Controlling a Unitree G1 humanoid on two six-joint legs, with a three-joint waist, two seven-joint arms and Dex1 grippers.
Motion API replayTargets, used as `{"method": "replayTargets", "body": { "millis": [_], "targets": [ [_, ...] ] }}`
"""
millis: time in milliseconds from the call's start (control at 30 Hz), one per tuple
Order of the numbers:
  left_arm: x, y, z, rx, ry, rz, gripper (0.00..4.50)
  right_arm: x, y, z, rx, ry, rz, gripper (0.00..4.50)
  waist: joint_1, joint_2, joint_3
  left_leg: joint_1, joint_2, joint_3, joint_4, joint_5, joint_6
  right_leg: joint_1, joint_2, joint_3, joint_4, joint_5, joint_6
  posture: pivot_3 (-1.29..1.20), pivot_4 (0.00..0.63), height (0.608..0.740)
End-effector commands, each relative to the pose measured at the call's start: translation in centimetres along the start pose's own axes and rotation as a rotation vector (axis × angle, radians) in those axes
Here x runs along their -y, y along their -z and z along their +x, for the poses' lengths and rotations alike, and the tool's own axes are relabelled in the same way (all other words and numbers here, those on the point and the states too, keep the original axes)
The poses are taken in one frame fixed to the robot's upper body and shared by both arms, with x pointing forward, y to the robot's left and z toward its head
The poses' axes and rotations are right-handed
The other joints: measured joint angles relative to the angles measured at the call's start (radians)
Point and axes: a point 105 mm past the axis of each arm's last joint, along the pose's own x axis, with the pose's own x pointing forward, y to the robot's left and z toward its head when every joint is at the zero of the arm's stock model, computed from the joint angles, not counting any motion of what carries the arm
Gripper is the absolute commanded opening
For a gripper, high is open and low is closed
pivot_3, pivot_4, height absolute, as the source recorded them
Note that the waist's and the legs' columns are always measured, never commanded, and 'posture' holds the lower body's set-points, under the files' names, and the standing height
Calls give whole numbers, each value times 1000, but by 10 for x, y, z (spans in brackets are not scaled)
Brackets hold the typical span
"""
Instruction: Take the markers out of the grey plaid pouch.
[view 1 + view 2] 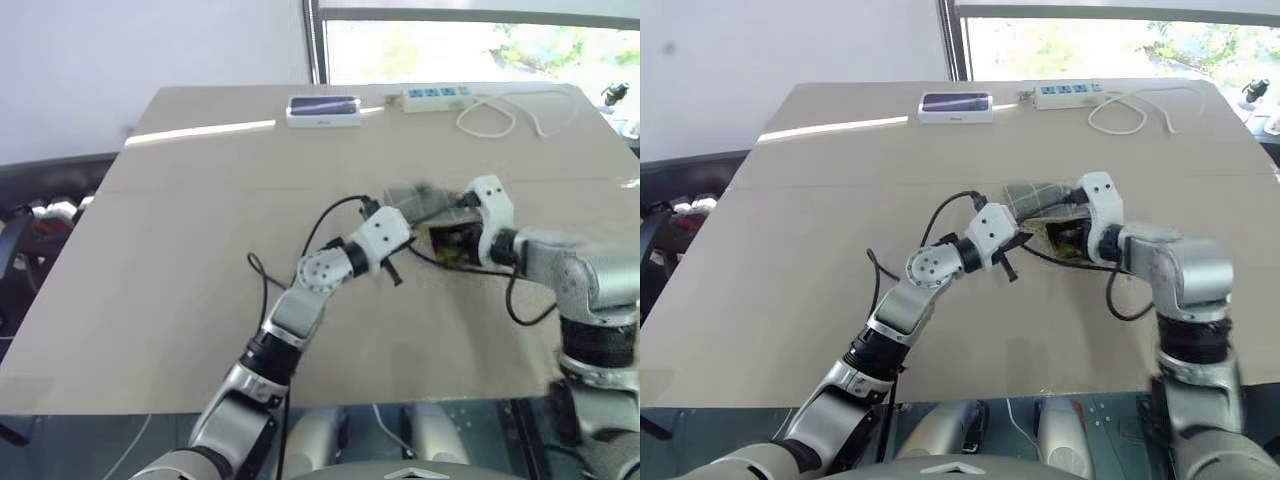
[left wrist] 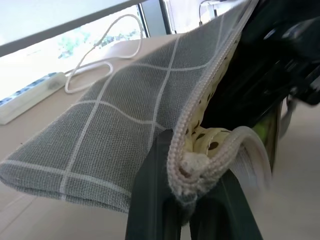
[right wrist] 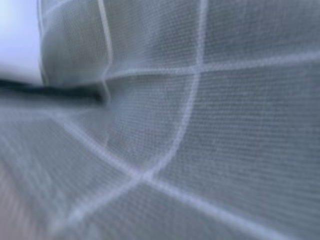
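The grey plaid pouch (image 1: 420, 203) is lifted off the middle of the table, between my two hands. My left gripper (image 2: 182, 175) is shut on its cream zipper edge (image 2: 200, 100), and the mouth gapes, showing a spotted lining. My right gripper (image 1: 452, 240) reaches into that mouth from the right. It appears as a dark shape (image 2: 270, 75) in the left wrist view. Pouch fabric (image 3: 200, 125) lies right against the right wrist camera. A bit of green (image 2: 261, 131) shows inside the mouth; whether it is one of the markers I cannot tell.
A white box with a dark top (image 1: 323, 108) lies at the table's far edge. Right of it is a white power strip (image 1: 435, 96), and its cable (image 1: 500, 118) loops over the far right. Dark equipment (image 1: 40, 225) stands beyond the table's left edge.
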Motion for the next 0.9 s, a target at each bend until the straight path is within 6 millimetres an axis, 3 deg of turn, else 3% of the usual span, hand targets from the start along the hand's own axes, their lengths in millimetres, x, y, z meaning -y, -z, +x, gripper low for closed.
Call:
{"method": "replayTargets", "body": {
  "millis": [33,133,300,433,633,800,900],
  "targets": [
    [-29,1,-5,-7,-111,13,0,-5,-1,-7,7,-15,-394,412,-3,0,0,0,0,0,0,0,0,0,0,0,0,0,0,0,150,738],
    [-40,-2,-5,0,-151,4,0,-2,12,-9,-52,-36,-610,412,-3,0,0,1,1,1,0,0,0,0,1,1,1,0,0,0,150,738],
    [-47,-5,-4,12,-178,-15,0,0,18,-10,-51,-53,-869,412,4,-1,0,1,1,1,0,0,0,0,0,0,0,0,0,0,150,738],
    [-46,-8,-1,25,-176,-33,0,6,27,-9,-86,-49,-965,412,5,-1,0,1,1,1,0,0,0,0,0,0,-1,0,0,0,150,738],
    [-41,-19,2,78,-153,-64,0,16,33,-3,-99,8,-943,412,4,-1,0,1,1,1,0,0,0,0,1,1,-1,0,0,0,150,738],
    [-8,-32,3,126,-2,-121,0,7,33,5,-84,0,-882,412,3,-1,0,0,1,1,0,0,0,0,1,1,-1,0,0,0,150,738],
    [-1,-40,1,143,31,-151,0,8,35,7,-100,6,-870,412,4,-1,0,0,1,0,0,0,0,1,1,1,-1,0,0,0,150,738]
  ]
}}
